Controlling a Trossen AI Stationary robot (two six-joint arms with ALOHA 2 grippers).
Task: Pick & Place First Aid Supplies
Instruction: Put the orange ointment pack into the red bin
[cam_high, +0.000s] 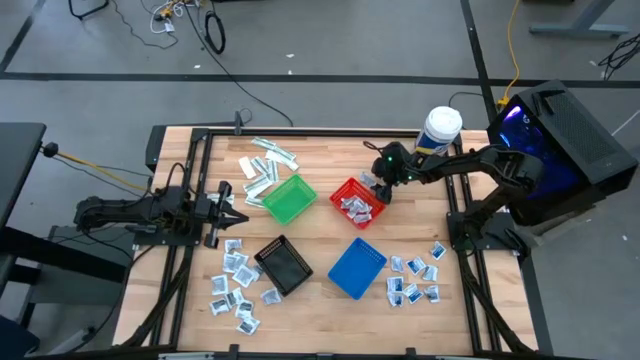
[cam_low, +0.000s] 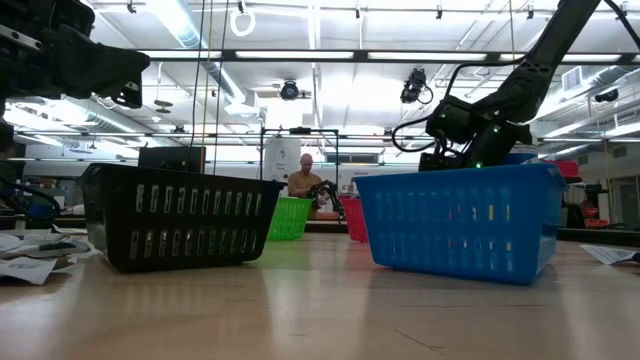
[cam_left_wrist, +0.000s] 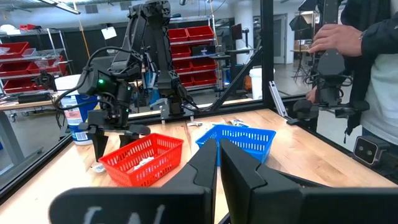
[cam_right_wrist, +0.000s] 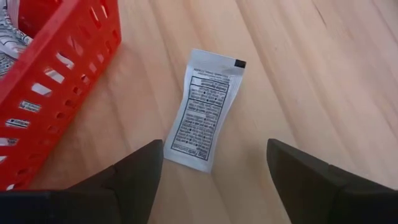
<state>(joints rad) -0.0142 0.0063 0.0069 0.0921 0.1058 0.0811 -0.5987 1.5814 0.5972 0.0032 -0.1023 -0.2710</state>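
Note:
In the right wrist view a white packet (cam_right_wrist: 204, 112) with black print lies flat on the wood, just beside the red basket (cam_right_wrist: 50, 74). My right gripper (cam_right_wrist: 214, 168) hovers over it, open and slanting down. One finger stands on either side of the packet's near end without touching it. The red basket (cam_high: 357, 202) has several packets in it. More first aid supplies lie in clusters at the near left (cam_high: 235, 285) and near right (cam_high: 415, 280), with strips at the far side (cam_high: 266, 165). My left gripper (cam_high: 226, 205) waits shut and level at the table's left.
A green basket (cam_high: 290, 198), a black basket (cam_high: 283, 265) and a blue basket (cam_high: 357, 268) stand mid-table. A white-lidded tub (cam_high: 440, 128) stands at the far right, behind my right arm. A person (cam_left_wrist: 373, 62) stands beyond the table's edge.

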